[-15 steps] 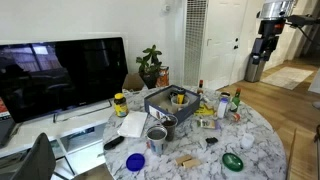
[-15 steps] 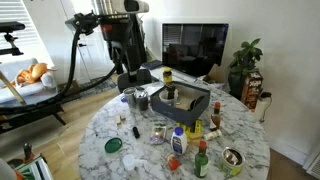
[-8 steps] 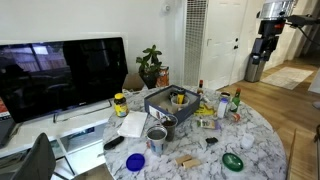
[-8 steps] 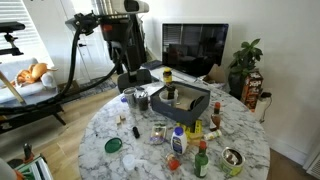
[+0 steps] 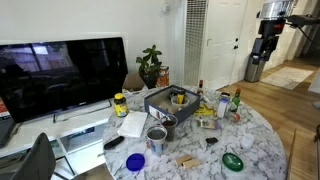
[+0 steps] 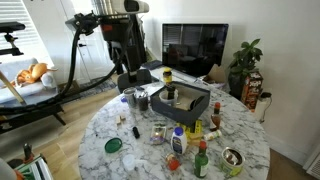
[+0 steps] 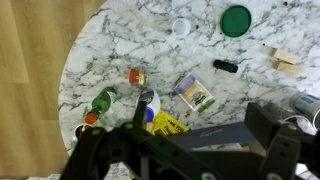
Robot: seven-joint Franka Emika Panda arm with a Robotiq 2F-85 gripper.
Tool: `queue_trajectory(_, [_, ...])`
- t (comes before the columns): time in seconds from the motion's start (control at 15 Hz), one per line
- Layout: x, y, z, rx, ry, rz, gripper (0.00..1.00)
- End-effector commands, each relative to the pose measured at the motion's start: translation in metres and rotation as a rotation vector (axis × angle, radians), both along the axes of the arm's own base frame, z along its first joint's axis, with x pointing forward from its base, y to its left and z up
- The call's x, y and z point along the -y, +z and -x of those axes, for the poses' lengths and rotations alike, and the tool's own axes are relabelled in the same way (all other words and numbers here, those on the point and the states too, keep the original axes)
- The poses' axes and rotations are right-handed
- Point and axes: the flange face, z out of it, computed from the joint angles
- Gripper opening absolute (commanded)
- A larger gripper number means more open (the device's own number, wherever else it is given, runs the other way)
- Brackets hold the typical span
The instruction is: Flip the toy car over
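Looking at a tiny toy car [image 7: 225, 66] on the marble table [image 7: 120, 40] near the wooden block [image 7: 284, 60], far below the gripper [image 7: 190, 145] with jaws spread wide. Probably light, hard, a bit slippery; best pinched across its narrow sides.

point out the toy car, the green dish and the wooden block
toy car [image 7: 225, 66], wrist view, middle of its body
green dish [image 7: 237, 19], wrist view, its bare centre
wooden block [image 7: 284, 60], wrist view, its top face
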Motion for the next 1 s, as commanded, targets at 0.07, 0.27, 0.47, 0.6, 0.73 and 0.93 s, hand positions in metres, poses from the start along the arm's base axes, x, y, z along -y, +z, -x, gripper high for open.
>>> queue_trajectory(0.07, [0.008, 0.008, -0.002, -0.024, 0.019, 0.005, 1.00])
queue_trajectory(0.27, [0.019, 0.027, -0.043, -0.113, 0.177, 0.012, 1.00])
queue_trajectory(0.47, [0.000, 0.028, -0.095, -0.129, 0.321, -0.015, 1.00])
queue_trajectory(0.6, [0.003, 0.037, -0.073, -0.080, 0.287, 0.006, 1.00])
queue_trajectory(0.73, [-0.007, 0.025, -0.102, -0.111, 0.339, 0.001, 1.00])
queue_trajectory(0.93, [-0.007, 0.018, -0.114, -0.129, 0.353, -0.001, 1.00])
